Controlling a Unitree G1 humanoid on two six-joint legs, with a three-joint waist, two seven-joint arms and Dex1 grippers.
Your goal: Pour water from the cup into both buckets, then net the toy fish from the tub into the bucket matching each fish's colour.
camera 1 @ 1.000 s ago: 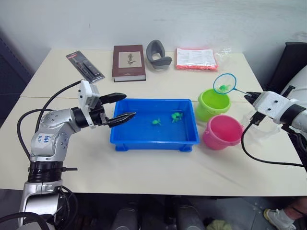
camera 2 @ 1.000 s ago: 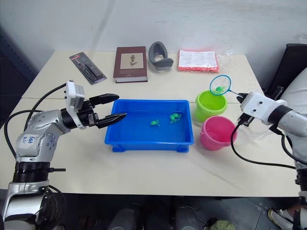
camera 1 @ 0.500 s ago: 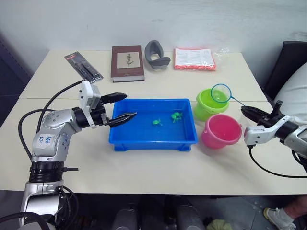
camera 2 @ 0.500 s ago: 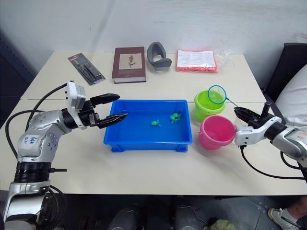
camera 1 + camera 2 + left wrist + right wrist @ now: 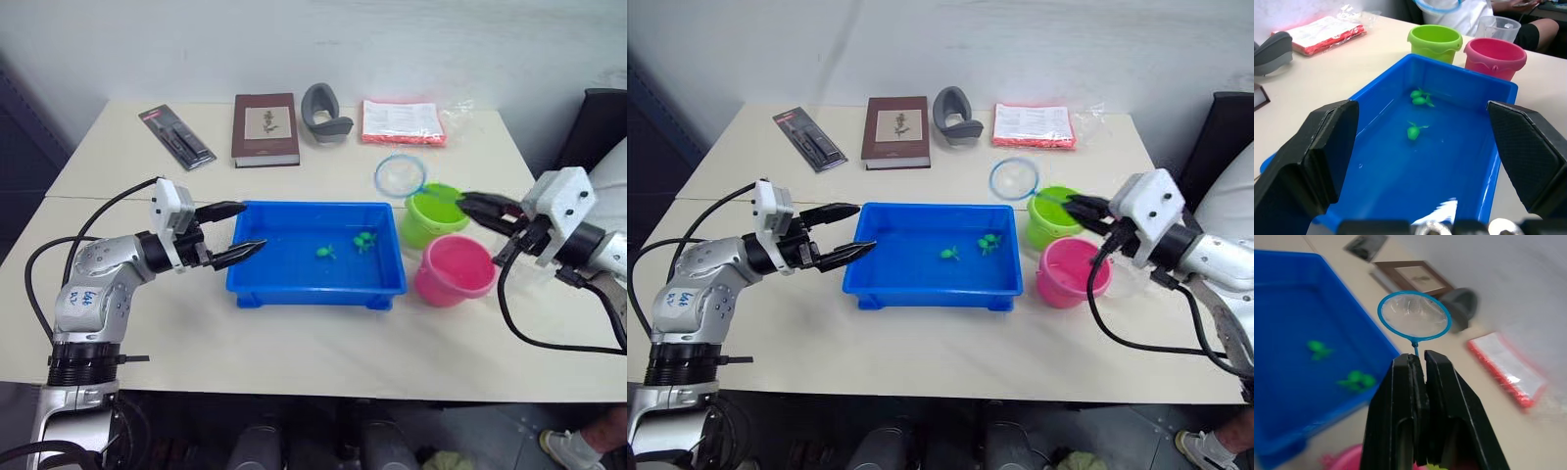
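The blue tub [image 5: 315, 284] sits mid-table with water and three green toy fish [image 5: 325, 252] in it. To its right stand the lime green bucket [image 5: 434, 215] and, nearer me, the pink bucket [image 5: 454, 269]. My right gripper [image 5: 468, 204] is shut on the net's thin handle above the green bucket. The blue-rimmed hoop of the net [image 5: 400, 175] hangs empty over the table, just beyond the tub's far right corner. My left gripper [image 5: 240, 230] is open at the tub's left rim and holds nothing. The clear cup [image 5: 1497, 28] stands to the right of the pink bucket.
Along the far edge lie a black packaged tool [image 5: 177, 136], a brown book [image 5: 265, 128], a grey curved object [image 5: 324, 111] and a red-edged packet [image 5: 404, 121]. A person in white [image 5: 1459, 10] sits at the table's right end.
A second ago the net held a green fish above the green bucket. It dipped at that bucket's mouth, and now the empty hoop has swung left towards the tub. My left gripper stays open.
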